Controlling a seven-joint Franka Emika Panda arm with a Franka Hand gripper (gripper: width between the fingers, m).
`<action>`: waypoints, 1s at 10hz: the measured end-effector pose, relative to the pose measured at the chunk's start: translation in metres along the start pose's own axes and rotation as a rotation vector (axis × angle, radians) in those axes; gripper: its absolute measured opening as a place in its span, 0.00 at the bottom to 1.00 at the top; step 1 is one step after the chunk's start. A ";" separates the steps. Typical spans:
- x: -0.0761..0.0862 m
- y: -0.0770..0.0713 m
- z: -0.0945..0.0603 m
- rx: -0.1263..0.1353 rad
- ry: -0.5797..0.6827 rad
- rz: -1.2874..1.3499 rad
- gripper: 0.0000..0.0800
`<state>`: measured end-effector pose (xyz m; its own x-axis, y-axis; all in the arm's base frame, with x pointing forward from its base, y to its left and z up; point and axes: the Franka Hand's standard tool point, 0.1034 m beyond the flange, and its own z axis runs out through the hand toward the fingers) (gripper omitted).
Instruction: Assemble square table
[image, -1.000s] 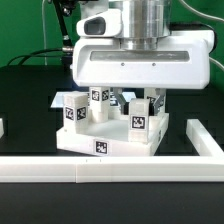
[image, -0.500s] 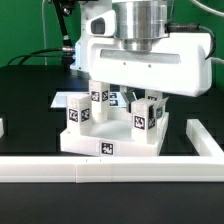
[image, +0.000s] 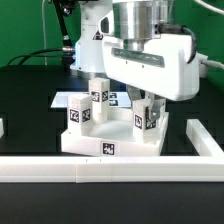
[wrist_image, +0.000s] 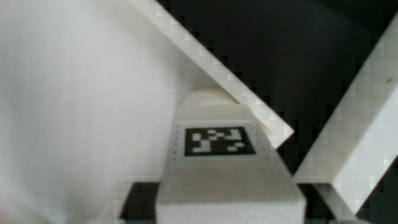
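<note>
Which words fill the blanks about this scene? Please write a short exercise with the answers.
1. The square table and its legs are colored ____.
2. The pincer is closed on one ____ that carries a tag.
3. The table surface under the parts is ____.
4. The long rail in front is colored ____.

Answers: white; leg; black; white

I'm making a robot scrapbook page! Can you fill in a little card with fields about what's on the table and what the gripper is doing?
Main part: large white plastic square slab with a tag on its front edge
Legs: small white tagged block legs standing on the slab, one at the exterior view's left, one behind
Gripper: closed on a tagged white leg at the slab's corner on the exterior view's right
Front: long white border rail
Surface: black table
</note>
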<state>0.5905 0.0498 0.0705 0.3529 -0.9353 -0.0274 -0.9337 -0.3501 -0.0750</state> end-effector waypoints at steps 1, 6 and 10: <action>-0.001 0.000 0.000 -0.005 -0.003 0.061 0.36; -0.007 0.001 0.001 -0.020 -0.020 0.113 0.68; -0.012 0.002 0.003 -0.022 -0.029 -0.250 0.81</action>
<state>0.5847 0.0601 0.0681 0.5740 -0.8179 -0.0390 -0.8183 -0.5714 -0.0614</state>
